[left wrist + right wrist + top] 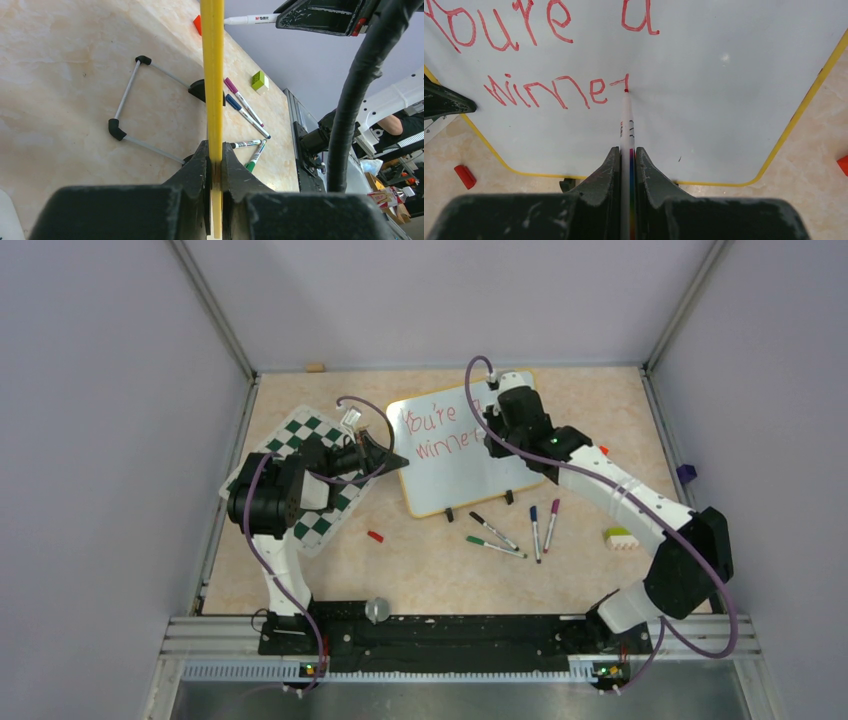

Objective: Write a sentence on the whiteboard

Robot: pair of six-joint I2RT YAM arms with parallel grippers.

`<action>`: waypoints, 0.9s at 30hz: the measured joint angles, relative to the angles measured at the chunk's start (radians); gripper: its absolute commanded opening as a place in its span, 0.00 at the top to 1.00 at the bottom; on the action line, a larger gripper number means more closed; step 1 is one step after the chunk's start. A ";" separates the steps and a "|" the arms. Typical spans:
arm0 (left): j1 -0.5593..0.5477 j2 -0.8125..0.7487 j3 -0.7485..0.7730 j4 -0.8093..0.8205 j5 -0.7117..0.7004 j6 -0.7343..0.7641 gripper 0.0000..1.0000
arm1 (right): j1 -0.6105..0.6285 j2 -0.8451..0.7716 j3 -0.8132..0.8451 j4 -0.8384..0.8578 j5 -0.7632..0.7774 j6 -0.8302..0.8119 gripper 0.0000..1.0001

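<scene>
- Whiteboard (450, 465) edge was clamped by left fingers (196, 167).
- Marker (626, 117), clenched by right fingers (606, 172), was held at "winner"; its final "r" seemed left to finish with steady pressure.

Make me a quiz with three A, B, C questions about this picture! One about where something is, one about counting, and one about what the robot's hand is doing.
1. Where is the chess mat?
A) left of the whiteboard
B) on top of the whiteboard
C) beside the right arm's base

2. How many loose markers lie on the table in front of the whiteboard?
A) two
B) four
C) six

3. What is the right gripper doing?
A) hanging open
B) shut on the red marker, with its tip on the whiteboard
C) shut on a block

Answers:
1 A: the top view shows the mat beside the board's left edge.
2 B: a black, a green, a blue and a purple one lie there.
3 B: the right wrist view shows it clamped on the marker, whose tip touches the board at the end of the red writing.
</scene>
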State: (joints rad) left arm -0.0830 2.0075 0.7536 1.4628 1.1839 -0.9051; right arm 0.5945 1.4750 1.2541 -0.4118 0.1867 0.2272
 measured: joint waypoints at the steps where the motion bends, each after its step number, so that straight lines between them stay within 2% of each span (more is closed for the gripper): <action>1: 0.000 0.000 0.000 -0.001 0.000 0.000 1.00 | 0.000 0.003 0.005 -0.003 0.000 -0.001 1.00; 19: 0.000 0.000 0.000 -0.006 -0.002 0.003 1.00 | -0.014 -0.001 0.024 -0.001 0.022 -0.017 1.00; 27: 0.000 0.000 0.000 -0.006 0.000 0.006 1.00 | -0.024 -0.157 -0.059 0.025 -0.009 -0.016 1.00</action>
State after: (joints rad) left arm -0.0830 2.0075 0.7536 1.4567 1.1839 -0.8989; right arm 0.5709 1.3182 1.1950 -0.3870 0.1780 0.2115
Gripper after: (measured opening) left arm 0.075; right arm 0.091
